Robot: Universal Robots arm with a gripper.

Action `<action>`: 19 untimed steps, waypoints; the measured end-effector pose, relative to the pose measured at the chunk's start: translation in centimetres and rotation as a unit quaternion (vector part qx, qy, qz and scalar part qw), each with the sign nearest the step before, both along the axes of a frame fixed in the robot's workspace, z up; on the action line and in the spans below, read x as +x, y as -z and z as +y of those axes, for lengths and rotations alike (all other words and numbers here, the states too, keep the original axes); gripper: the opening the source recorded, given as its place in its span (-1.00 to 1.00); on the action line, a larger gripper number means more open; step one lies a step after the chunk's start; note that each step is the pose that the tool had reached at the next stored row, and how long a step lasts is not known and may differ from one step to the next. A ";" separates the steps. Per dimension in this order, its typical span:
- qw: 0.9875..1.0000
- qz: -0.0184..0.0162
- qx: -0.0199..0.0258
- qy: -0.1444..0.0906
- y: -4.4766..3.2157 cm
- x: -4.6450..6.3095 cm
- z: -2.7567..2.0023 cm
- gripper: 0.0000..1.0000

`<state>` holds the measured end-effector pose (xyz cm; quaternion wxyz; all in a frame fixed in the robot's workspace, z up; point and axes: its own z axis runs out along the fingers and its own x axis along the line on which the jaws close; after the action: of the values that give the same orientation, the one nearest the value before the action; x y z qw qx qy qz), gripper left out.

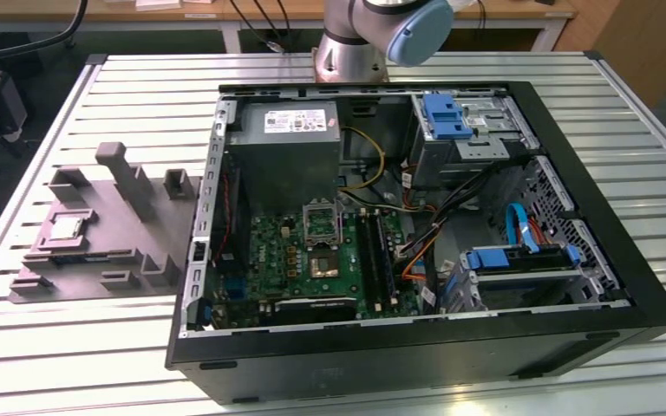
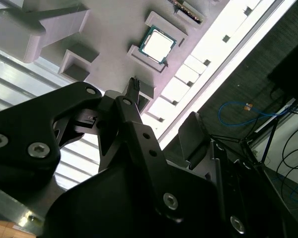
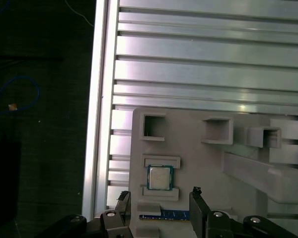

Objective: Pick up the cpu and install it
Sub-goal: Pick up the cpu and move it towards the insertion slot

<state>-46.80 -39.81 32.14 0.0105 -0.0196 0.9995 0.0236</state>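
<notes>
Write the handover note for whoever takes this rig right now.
Tool: open, holding nothing, above the tray, with a finger to each side of the cpu in the first wrist view.
Cpu: lies flat in its tray slot between two raised blocks, not gripped. The tray sits on the table, at the exterior view's left of the open case.
Done: no step of the job yet; the tool just stands over the cpu.
Left: the grasp, the lift, and seating the cpu on the motherboard inside the case.
</notes>
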 end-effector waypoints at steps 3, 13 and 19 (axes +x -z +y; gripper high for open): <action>1.000 0.000 0.000 0.000 0.06 0.0 0.00 0.17; 1.000 0.000 0.000 0.000 0.57 0.0 -0.02 0.17; 1.000 0.000 0.000 0.000 0.94 0.0 -0.02 0.17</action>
<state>-46.80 -39.83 31.20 0.0105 -0.0196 0.9995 0.0233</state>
